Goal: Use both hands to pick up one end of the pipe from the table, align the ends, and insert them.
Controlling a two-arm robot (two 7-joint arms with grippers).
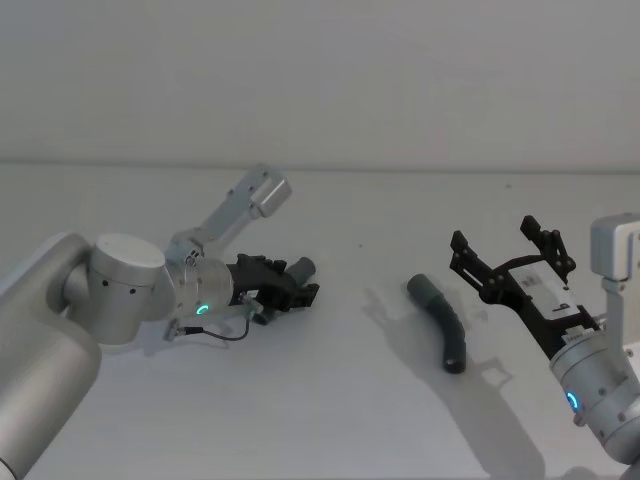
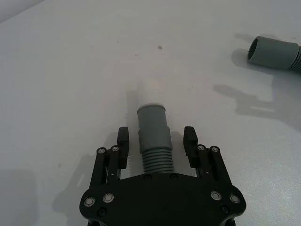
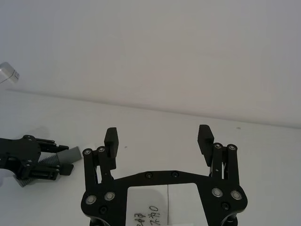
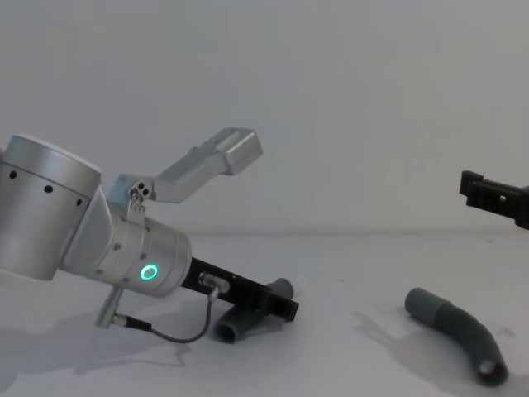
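A plain pale grey wall is seen at the back. A tiny dark speck is spotted before it.

Silver wrist, black left pincer

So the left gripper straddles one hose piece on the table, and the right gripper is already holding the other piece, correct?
Not quite. The right gripper is open and empty; the other hose piece lies on the table, as the head view shows. The left gripper does straddle the first hose piece.
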